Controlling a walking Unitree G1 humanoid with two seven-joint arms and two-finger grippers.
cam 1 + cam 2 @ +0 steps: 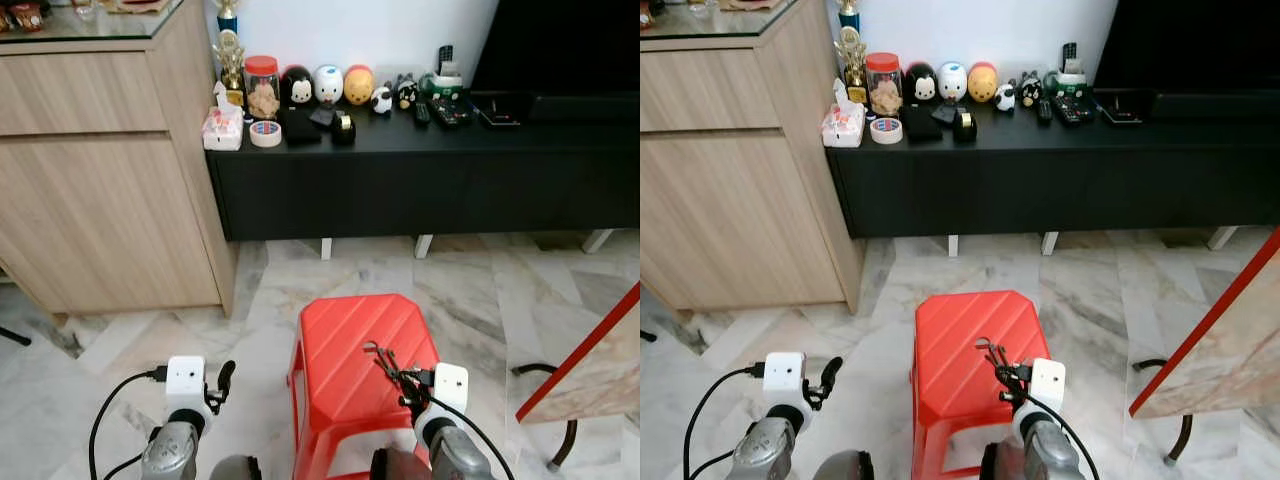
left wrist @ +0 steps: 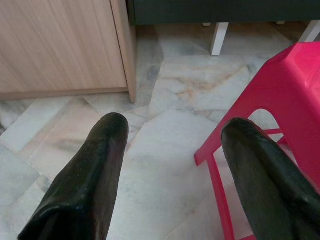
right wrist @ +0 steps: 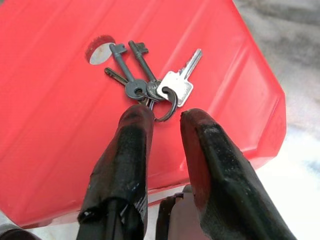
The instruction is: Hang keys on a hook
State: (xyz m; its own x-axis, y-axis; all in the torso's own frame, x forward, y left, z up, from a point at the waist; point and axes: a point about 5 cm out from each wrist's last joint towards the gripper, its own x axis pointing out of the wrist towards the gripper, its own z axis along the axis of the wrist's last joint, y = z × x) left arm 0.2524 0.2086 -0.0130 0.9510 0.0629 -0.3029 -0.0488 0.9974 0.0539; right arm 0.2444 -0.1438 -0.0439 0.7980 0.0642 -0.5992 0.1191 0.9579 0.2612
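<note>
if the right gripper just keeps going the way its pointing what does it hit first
Most likely the key ring: the right gripper, fingers slightly apart, points straight at the bunch of keys lying on the red stool. Depth is unclear; it may already touch.

Red plastic stool (image 1: 350, 350) on marble floor (image 1: 470, 290); at twelve o'clock a black console (image 1: 420, 170) bearing figurines and tape roll (image 1: 265, 133); wooden cabinet (image 1: 100, 170) at ten

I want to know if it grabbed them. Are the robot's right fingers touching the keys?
Cannot tell. In the right wrist view the right gripper sits at the key ring of the keys, but contact isn't plain.
</note>
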